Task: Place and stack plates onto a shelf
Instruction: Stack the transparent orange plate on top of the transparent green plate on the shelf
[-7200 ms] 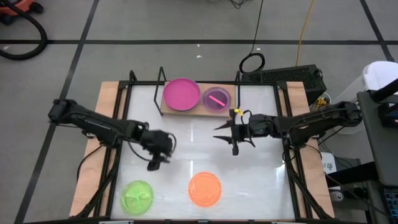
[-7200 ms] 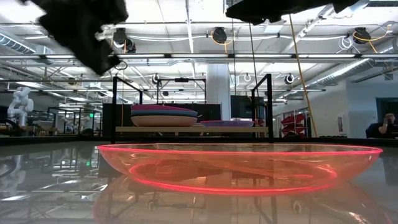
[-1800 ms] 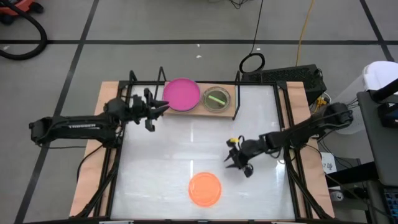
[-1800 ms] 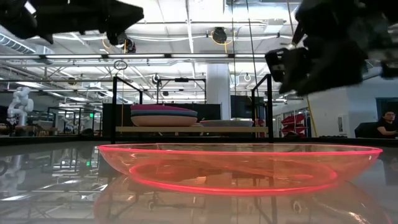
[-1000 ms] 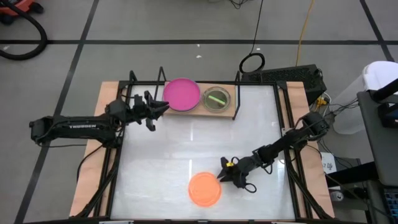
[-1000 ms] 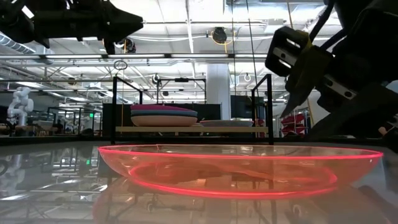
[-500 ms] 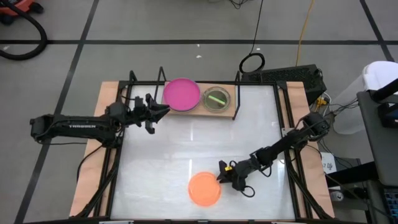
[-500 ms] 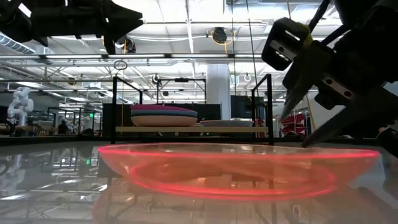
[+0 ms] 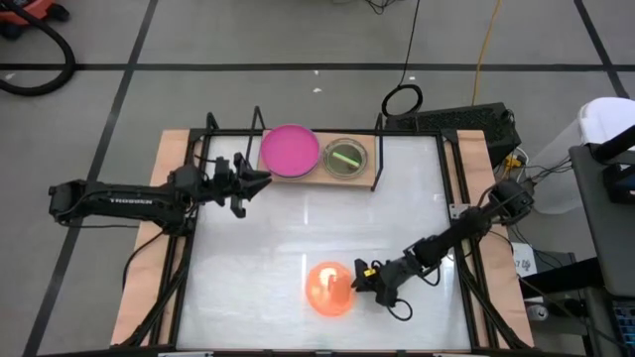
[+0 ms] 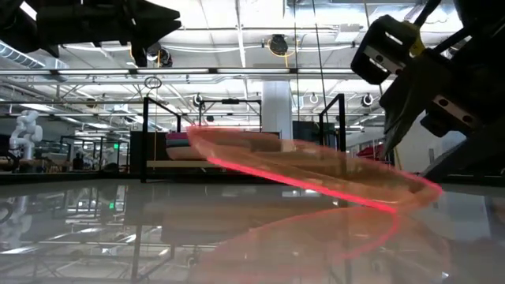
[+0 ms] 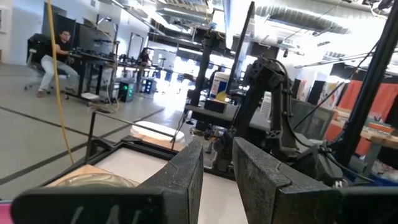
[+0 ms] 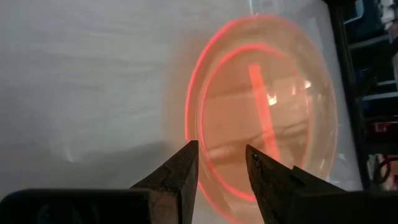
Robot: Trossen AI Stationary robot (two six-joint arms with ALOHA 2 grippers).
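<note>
Orange, translucent: the orange plate (image 10: pixel 316 175) sits at the near side of the white table (image 9: pixel 298 238), tilted, with its edge by the right gripper (image 9: pixel 365 279) down and its far edge lifted. In the right wrist view the rim (image 12: pixel 189 134) passes between that gripper's two fingertips (image 12: pixel 185 163). The jaws stand open about the rim; actual contact I cannot tell.

Risk, as I judge it: the hold would be on one edge only, of a thin, slick plastic plate. If a lift starts with so shallow a bite, the plate could pivot and slip out from between the jaws, or skid away across the glossy surface. A slip would leave it within easy reach for a fresh approach.

Farther off, the left gripper (image 9: pixel 260 177) hangs above the table, just beside the shelf (image 9: pixel 316 176). Its jaws are narrowly parted, with nothing between them in its own wrist view.

Beyond the left jaws, on the shelf board: the magenta plate (image 9: pixel 290 150), and next to it a clear plate (image 9: pixel 345 158) with lime green showing inside.
</note>
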